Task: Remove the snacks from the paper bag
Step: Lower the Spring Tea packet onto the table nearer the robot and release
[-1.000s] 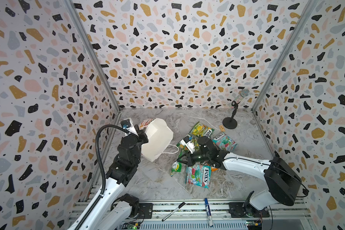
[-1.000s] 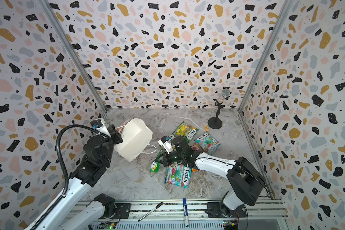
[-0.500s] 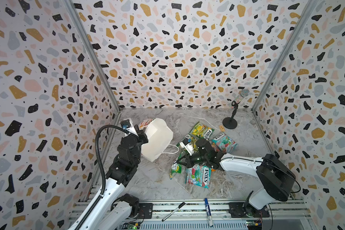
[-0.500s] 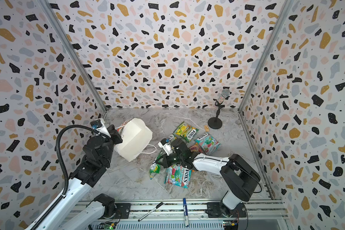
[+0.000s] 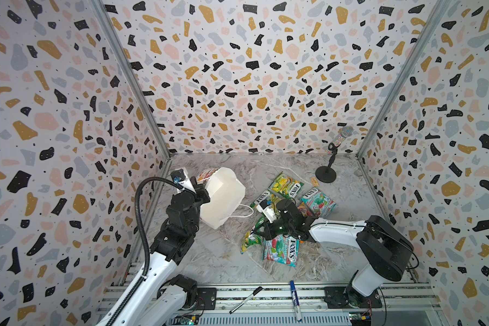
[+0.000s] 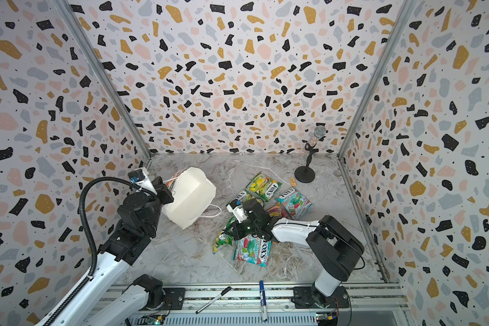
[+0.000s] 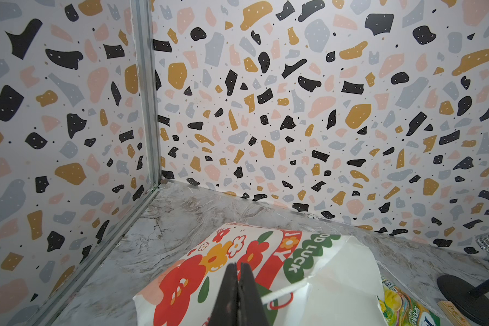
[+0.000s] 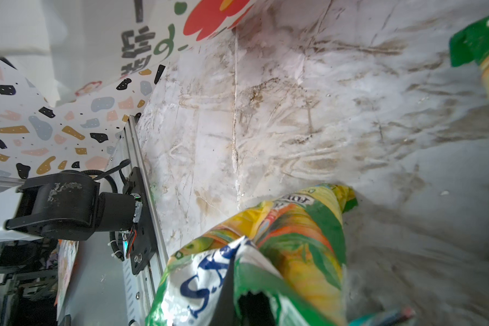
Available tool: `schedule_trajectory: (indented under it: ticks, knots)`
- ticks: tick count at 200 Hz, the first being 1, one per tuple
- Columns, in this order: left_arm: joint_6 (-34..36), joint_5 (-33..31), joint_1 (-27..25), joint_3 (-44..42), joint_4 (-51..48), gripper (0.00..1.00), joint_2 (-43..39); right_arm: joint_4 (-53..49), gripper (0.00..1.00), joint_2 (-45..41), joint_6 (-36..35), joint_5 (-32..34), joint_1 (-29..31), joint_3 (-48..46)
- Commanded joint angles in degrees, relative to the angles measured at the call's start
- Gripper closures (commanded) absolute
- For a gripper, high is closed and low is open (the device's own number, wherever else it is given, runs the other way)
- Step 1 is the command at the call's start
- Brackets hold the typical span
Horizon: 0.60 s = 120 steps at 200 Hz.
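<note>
**Right hand grips what looks like the last candy packet; bag tipped over at left**

In both top views you look down on a marbled counter point(image 5: 209, 262) boxed in by speckled walls. At left, the white paper bag point(image 5: 223, 197) lies tipped on its side, with one cord handle point(image 5: 242, 211) trailing across the counter toward the middle. Your left hand point(image 5: 203, 194) sits at the bag's outer edge. In the left wrist view its fingers point(image 7: 232, 290) are pressed tight together over the flower-printed side. They appear to pinch the paper, though the exact bite is hidden.

Your right hand point(image 5: 257, 229) reaches across the middle, clenched on a green-yellow FOX'S packet point(image 8: 294, 240). The packet hangs low, just beside a teal packet point(image 5: 280, 249) lying flat.

The other snacks are out of the bag, to its right:
- a second green-yellow packet point(image 5: 287, 186)
- a second teal one point(image 5: 318, 201)
- a packet half hidden under the wrist camera point(image 5: 263, 197)
- an orange-pink packet point(image 5: 302, 209) mostly under the arm

That makes six on show, so the bag is probably empty, though you cannot see inside it.

The step in hand looks like setting this last packet down. Next, lower it onto bare counter clear of the flat teal packet and release the fingers. Then draw the hand back without dragging its neighbours. After that, your left hand can let the bag go.
</note>
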Motion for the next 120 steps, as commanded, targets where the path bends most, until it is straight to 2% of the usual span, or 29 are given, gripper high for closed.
schedule_trajectory:
  ticks: [1,57,120]
  knots:
    - [0.02,-0.71,0.28,-0.37,1.97,1.00,-0.39,3.47,1.00,2.55,2.80,-2.63,1.03,-0.51]
    - [0.08,-1.06,0.25,-0.46,1.93,1.00,-0.43,10.36,1.00,7.20,7.63,-4.51,3.87,3.35]
    - [0.08,-0.59,0.27,-0.43,2.06,1.00,-0.55,1.66,1.00,4.53,4.02,2.68,2.56,1.66]
